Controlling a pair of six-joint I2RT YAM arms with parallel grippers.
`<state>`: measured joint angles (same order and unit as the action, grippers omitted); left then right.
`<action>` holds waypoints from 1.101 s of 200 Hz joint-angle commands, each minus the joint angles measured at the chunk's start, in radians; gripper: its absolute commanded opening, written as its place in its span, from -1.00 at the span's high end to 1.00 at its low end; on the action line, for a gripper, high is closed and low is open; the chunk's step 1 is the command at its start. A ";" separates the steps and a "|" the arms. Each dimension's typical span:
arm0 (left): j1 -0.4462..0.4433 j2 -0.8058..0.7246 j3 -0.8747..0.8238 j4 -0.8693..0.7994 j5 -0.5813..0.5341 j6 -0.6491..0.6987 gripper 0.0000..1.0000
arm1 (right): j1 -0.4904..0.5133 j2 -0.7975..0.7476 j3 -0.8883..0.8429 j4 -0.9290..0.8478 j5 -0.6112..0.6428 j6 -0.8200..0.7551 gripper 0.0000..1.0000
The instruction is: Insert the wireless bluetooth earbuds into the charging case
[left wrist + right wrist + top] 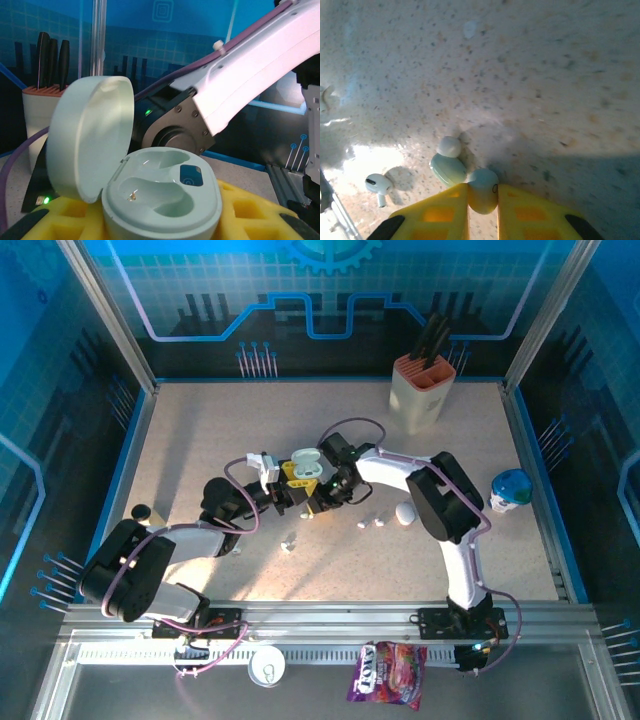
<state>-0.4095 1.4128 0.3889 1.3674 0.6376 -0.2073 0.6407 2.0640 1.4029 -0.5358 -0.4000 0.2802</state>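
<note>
**Item 1. Charging case** (165,195): pale green, oval. Its lid (92,135) is swung open and stands upright at the left of the left wrist view. Two bare wells face up. The case sits between the yellow foam pads (245,207) of the left end effector (160,225), which is clenched on its base. In the top view the case is at frame centre.

**Item 2. Pale green earbud** (482,186): pinched between the yellow fingers of the right end effector (482,192), bottom centre of the right wrist view, low over the speckled bench (545,75). Contact with the bench cannot be told. A second pale green piece (448,169), capped in white, touches the earbud on its left. Whether it belongs to the same bud cannot be told.

**Item 3. White earbud** (376,184): stemmed, lying on the bench at the lower left of the right wrist view, apart from Item 2.

**Item 4. Loose earbuds**, top view: a pair (370,522) just right of centre and one (290,543) lower and left of centre. A white oval case (404,512) lies beside the pair.

**Item 5. Sundries**, top view: a knife block (422,390) with black handles at upper right, a blue-and-white tub (510,490) at right, and a snack bag (388,672) at the bottom edge.
</note>
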 commanded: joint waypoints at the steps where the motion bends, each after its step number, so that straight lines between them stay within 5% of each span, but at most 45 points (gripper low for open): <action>1: 0.008 -0.003 -0.018 0.034 0.017 0.026 0.53 | -0.011 -0.096 -0.039 -0.056 0.156 0.058 0.61; 34: 0.008 0.001 -0.014 0.033 0.022 0.025 0.53 | -0.032 -0.158 -0.083 -0.132 0.311 0.079 0.61; 86: 0.008 0.008 -0.006 0.035 0.030 0.016 0.53 | -0.069 -0.190 -0.183 -0.162 0.364 0.077 0.59; 220: 0.009 0.030 0.009 0.034 0.040 -0.001 0.54 | -0.116 -0.206 -0.263 0.042 0.144 0.122 0.24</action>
<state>-0.4095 1.4303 0.3889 1.3682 0.6521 -0.2050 0.5381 1.8736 1.1675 -0.5594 -0.1921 0.3828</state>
